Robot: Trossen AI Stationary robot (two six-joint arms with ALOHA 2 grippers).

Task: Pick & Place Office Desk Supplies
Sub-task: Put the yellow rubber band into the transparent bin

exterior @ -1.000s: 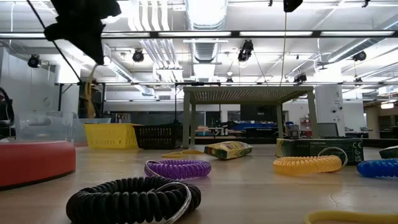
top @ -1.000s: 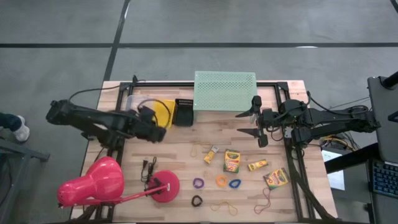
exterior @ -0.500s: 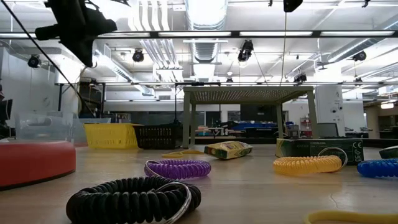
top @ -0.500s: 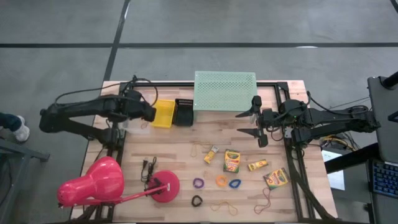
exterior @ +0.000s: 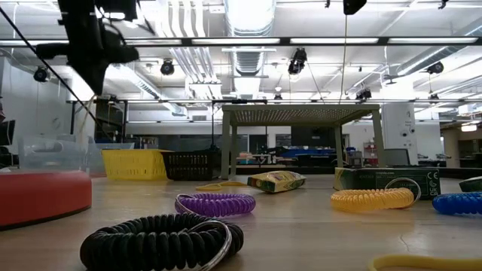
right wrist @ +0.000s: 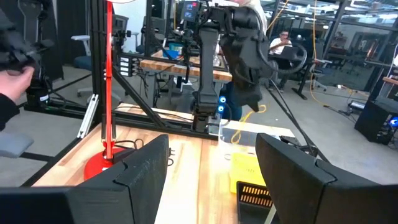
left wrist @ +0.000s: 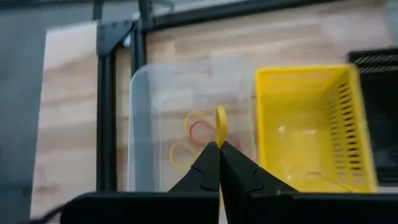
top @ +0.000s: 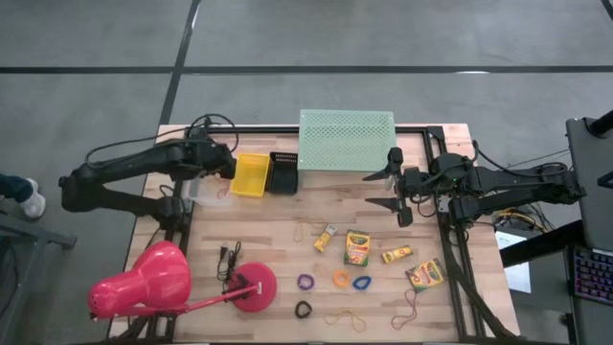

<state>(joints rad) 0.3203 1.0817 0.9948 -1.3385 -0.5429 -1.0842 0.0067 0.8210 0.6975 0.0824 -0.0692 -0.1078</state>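
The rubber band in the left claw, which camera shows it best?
The left wrist view: the rubber band sits pinched upright over the clear bin. Low view shows it dangling; right wrist view shows it distantly; high view hides it.

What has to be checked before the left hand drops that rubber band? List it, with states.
1. Left hand is shut on the yellow rubber band: ok.
2. The band hangs over the clear container, not the yellow basket: ok.
3. The container has room, as only a few bands lie in it: ok.
4. How high the band hangs above the container floor: about a hand's length.
5. Right hand is open and waiting well apart, beside the green shelf: ok.
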